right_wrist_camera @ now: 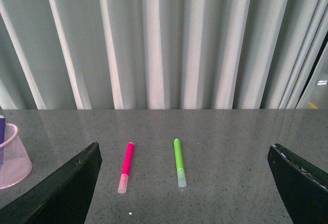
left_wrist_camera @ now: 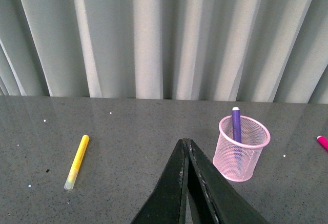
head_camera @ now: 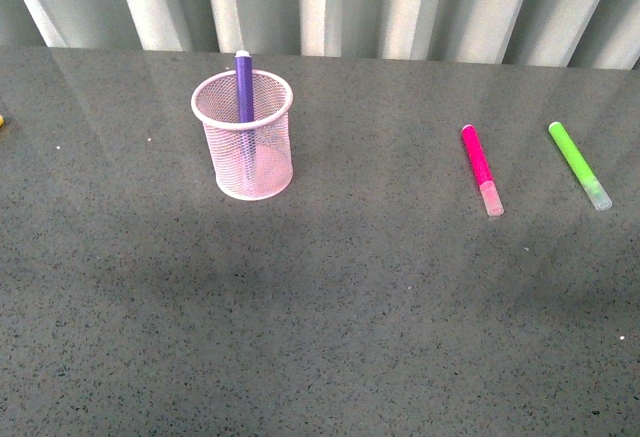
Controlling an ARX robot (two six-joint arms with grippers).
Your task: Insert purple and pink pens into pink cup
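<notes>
The pink mesh cup (head_camera: 243,137) stands upright on the grey table, left of centre. The purple pen (head_camera: 243,85) stands inside it, its top above the rim. The pink pen (head_camera: 481,168) lies flat on the table at the right, pale cap toward me. Neither arm shows in the front view. In the left wrist view my left gripper (left_wrist_camera: 185,143) is shut and empty, with the cup (left_wrist_camera: 243,148) and purple pen (left_wrist_camera: 236,124) beyond it to one side. In the right wrist view my right gripper (right_wrist_camera: 184,155) is wide open, with the pink pen (right_wrist_camera: 125,166) lying ahead between its fingers.
A lime-green marker (head_camera: 579,164) lies right of the pink pen, also shown in the right wrist view (right_wrist_camera: 179,162). A yellow marker (left_wrist_camera: 77,161) lies on the table in the left wrist view. A pleated grey curtain (head_camera: 330,2) backs the table.
</notes>
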